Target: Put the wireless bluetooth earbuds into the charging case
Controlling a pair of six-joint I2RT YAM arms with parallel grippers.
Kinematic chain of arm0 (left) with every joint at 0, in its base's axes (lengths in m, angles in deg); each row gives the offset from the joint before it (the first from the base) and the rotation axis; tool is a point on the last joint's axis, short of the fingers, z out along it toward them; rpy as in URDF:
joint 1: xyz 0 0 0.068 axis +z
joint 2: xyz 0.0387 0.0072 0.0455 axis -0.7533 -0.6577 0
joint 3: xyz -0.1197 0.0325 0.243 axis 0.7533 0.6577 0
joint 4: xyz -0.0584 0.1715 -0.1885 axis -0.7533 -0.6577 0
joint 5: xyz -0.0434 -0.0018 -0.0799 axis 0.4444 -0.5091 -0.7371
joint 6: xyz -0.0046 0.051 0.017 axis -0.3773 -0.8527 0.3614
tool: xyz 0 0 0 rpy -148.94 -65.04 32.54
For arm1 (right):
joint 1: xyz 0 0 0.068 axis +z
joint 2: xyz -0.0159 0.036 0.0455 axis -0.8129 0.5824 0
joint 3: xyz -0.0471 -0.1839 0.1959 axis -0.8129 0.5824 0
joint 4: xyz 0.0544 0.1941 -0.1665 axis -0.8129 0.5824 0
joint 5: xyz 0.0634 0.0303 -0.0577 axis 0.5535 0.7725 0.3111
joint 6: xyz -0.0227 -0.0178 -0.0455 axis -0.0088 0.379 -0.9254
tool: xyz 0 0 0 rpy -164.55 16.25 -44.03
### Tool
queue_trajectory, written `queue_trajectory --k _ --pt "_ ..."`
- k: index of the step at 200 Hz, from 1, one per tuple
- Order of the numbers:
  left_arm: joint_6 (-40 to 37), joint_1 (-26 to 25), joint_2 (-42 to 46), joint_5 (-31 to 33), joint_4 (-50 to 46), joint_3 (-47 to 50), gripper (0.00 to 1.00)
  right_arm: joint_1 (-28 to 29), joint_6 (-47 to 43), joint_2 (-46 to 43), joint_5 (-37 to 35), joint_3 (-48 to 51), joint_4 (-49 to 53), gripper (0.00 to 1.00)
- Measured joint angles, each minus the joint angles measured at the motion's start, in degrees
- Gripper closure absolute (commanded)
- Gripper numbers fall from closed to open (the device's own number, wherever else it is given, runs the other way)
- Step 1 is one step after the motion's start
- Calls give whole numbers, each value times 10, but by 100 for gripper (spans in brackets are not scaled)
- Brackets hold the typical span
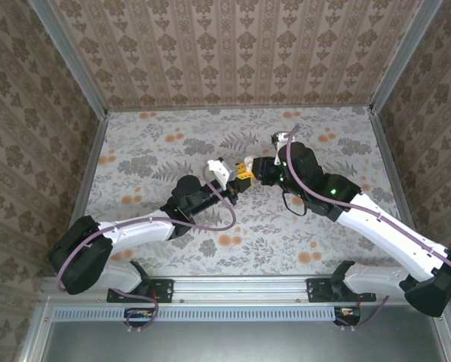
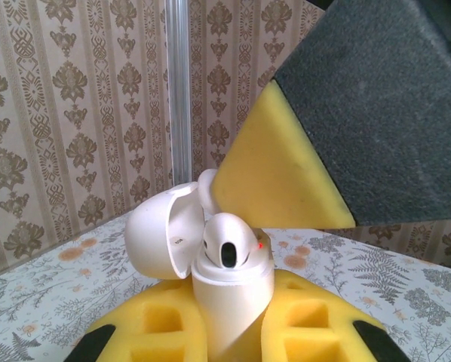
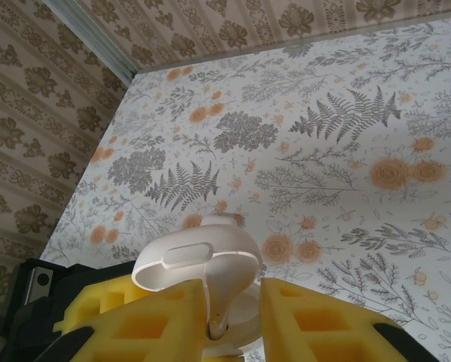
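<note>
My left gripper is shut on a white charging case, held upright between yellow foam pads, its lid swung open to the left. One white earbud sits in the case, and a small red light glows beside it. A second earbud stands with its stem down in the case's other slot. My right gripper straddles that earbud from above with its pads slightly apart; the left pad lies against it and the right one is just off it. In the top view my right gripper meets the case mid-table.
The floral table is walled by patterned panels, with a metal post at the far corner. Both arms cross the middle of the table, with purple cables looping beside them.
</note>
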Motion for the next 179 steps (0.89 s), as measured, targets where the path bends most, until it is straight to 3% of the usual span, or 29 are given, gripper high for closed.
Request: queue_trajectory --k 179 --pt "5 0 0 -5 25 0 100 -6 13 24 54 -75 59 61"
